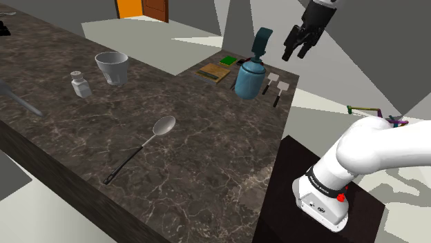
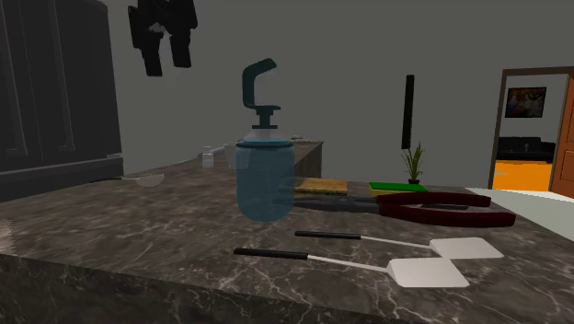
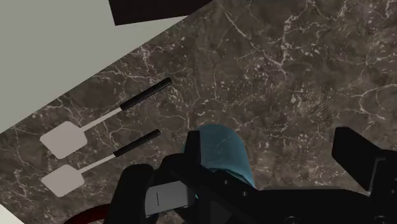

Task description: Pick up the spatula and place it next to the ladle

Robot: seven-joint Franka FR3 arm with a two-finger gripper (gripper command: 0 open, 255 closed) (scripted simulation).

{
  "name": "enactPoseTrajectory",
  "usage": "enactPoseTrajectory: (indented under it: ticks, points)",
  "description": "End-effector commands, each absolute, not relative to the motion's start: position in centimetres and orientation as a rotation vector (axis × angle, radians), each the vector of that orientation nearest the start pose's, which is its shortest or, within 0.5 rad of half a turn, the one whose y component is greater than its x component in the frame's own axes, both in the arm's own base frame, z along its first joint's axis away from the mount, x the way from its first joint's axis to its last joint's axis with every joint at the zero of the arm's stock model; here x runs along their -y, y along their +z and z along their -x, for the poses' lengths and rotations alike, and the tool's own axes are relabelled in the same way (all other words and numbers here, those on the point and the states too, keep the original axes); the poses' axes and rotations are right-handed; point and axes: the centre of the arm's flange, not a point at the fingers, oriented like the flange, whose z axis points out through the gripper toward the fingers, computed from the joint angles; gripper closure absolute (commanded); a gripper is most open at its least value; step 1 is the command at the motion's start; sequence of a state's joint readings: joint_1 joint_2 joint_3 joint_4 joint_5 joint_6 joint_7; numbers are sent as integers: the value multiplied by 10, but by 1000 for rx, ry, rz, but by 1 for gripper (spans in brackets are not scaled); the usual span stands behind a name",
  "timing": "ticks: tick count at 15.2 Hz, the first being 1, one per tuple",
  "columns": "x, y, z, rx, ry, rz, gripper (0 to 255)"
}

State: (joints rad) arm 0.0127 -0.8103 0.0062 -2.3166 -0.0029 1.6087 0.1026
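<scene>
Approach underway: gripper [image 1: 295,54] hovering high, released, empty. Spatulas [image 1: 283,85] lying beside spray bottle [image 1: 250,77] near table [image 1: 207,141] edge, well apart from ladle [image 1: 141,146]. Next move calling for descending over one handle.

Shoulder cam sits high, beside and a bit behind the stand [image 1: 276,181], looking down over the whole dark counter [image 1: 207,159] from fairly far back. Second cam is way lower, almost at counter height and close in, facing across the top past the two spatulas [image 2: 428,272] toward the blue spray bottle [image 2: 265,179]. Wrist cam rides on the gripper [image 1: 297,50], up in the air, pointing down at the counter. All three catch that spray bottle and both spatulas.
</scene>
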Motion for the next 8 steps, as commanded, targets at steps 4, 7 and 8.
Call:
enactPoseTrajectory:
  ticks: [4,7,8]
  points:
    - [16,598,-331,-333,-134,3118,0]
    - [41,576,-355,-529,-106,3087,0]
    - [50,568,-362,-594,-96,3074,0]
